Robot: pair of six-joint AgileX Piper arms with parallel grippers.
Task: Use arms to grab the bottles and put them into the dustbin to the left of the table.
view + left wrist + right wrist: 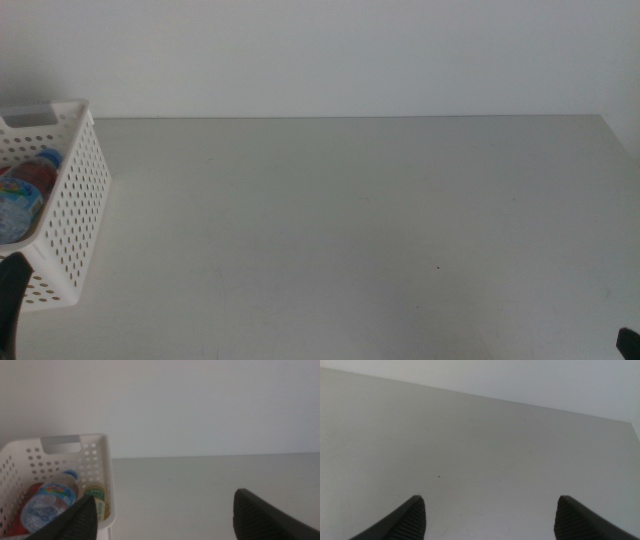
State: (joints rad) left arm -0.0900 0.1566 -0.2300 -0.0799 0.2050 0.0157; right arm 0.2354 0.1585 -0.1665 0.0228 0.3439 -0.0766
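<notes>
The white perforated dustbin [82, 190] stands at the table's left edge. Inside it lie the clear water bottle [50, 502] with its blue cap, the tea bottle [95, 501] with a green label, and a red can [26, 496] partly hidden under the water bottle. In the middle view the water bottle [22, 200] and the red can [36, 176] show over the rim. My left gripper [165, 522] is open and empty, raised above the dustbin's near corner [10, 300]. My right gripper [490, 520] is open over bare table [480, 450], at the bottom right corner [628, 342].
The light-grey table [350, 230] runs wide from the dustbin to its right edge. A plain white wall [330, 50] rises behind the far edge. The dustbin's handle slot [61, 443] faces the wall side.
</notes>
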